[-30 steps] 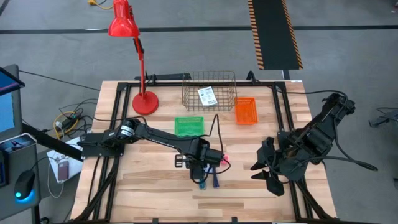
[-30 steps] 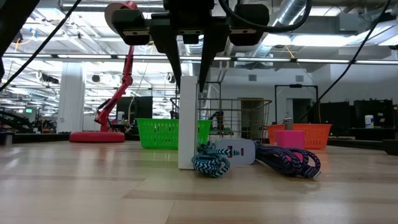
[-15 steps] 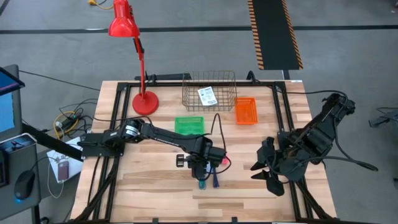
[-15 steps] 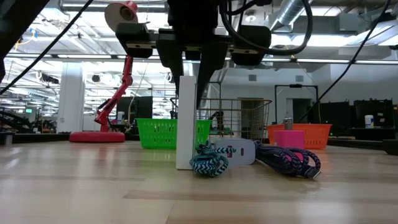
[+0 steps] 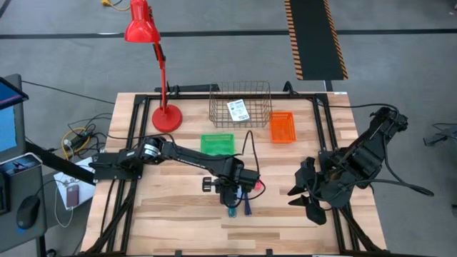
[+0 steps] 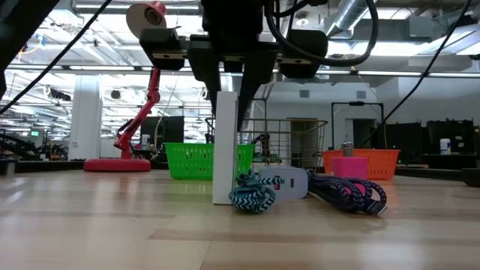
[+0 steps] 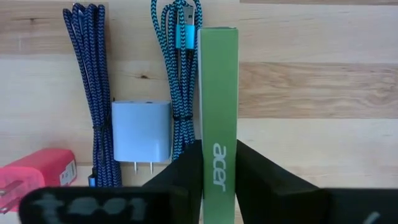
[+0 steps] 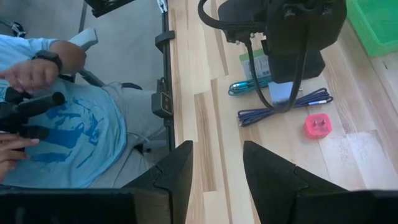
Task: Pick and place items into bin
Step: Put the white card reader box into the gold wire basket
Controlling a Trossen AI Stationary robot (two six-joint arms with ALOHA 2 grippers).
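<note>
A flat box, white on its faces and green with "acer" on its narrow edge [image 7: 218, 93], stands upright on the table [image 6: 224, 157]. My left gripper [image 7: 219, 174] is above it, shut on it [image 5: 230, 187]. Beside the box lie a teal braided cable [image 7: 177, 74], a dark blue braided cable [image 7: 93, 81], a pale blue-grey charger block [image 7: 141, 130] and a pink-red block [image 7: 34, 177]. A white printed packet [image 5: 238, 109] lies in the wire basket [image 5: 240, 93]. My right gripper [image 8: 217, 168] hangs open over the table's right side [image 5: 303, 196]. My left gripper pinches the box's top edge [image 7: 219, 163] between its two fingers [image 6: 216, 105], one on each broad face. The fingers come from above and point down. The box stands upright, its lower edge [image 6: 224, 201] on the table.
A green bin [image 5: 217, 144] and an orange bin [image 5: 282, 127] stand in front of the wire basket at the table's far side. A red desk lamp [image 5: 153, 64] stands at the far left. A person [image 8: 62, 124] sits beside the table.
My left gripper has sunk a little over the upright box and its fingers have shut on the box's top edge. The box has kept upright on the table.
</note>
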